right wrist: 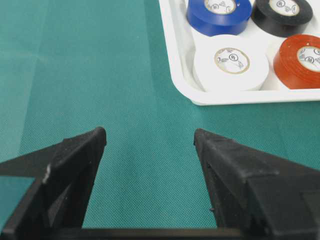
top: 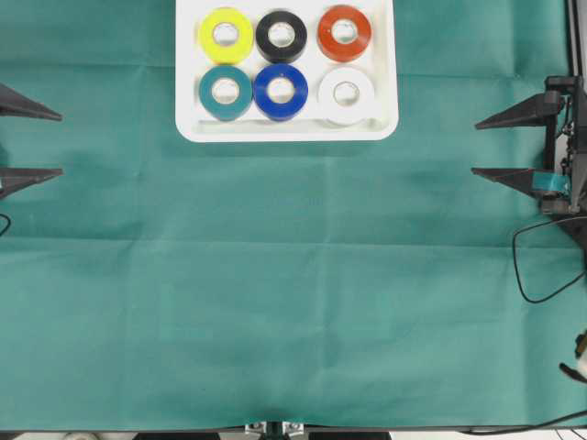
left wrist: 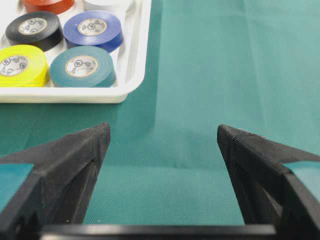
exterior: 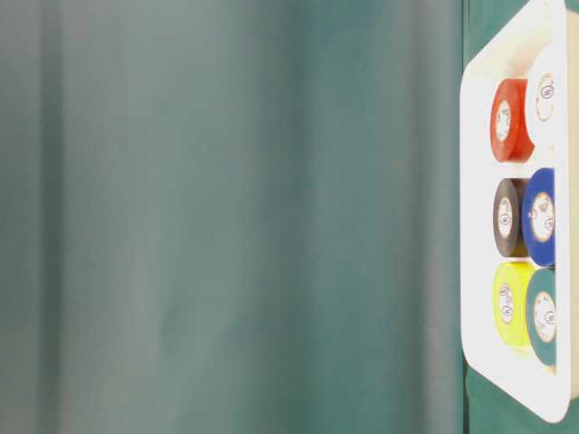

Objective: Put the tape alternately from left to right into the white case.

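All six small glossy tape rolls lie flat, grey cores up, inside the shallow white rectangular plastic case (top: 286, 131) with its raised rim and rounded corners, in two rows of three: the yellow roll (top: 226, 35), the black roll (top: 282, 36) and the orange-red roll (top: 344, 33) in the row farther from both pincers, the teal roll (top: 226, 92), the blue roll (top: 281, 91) and the white roll (top: 347, 94) in the nearer row. The left pincer (top: 57, 144) rests at one edge of the green cloth-covered tabletop (top: 293, 302), its fingers apart and holding nothing; in its wrist view the case sits ahead and off to its left, the teal roll the closest to it. The right pincer (top: 479, 147) rests at the opposite edge, fingers also spread and bare; in its wrist view the case lies ahead to its right, with the white roll nearest. Nothing lies between either pair of fingers, and no roll is left on the cloth, so the task looks finished. Judging by their look, these rolls would be light and stiff, with slick outer faces that could slip under a weak squeeze. The soundest hold would be across the outer wall from above, fingers on opposite sides, though neighbours packed close and the rim leave little room beside each roll.
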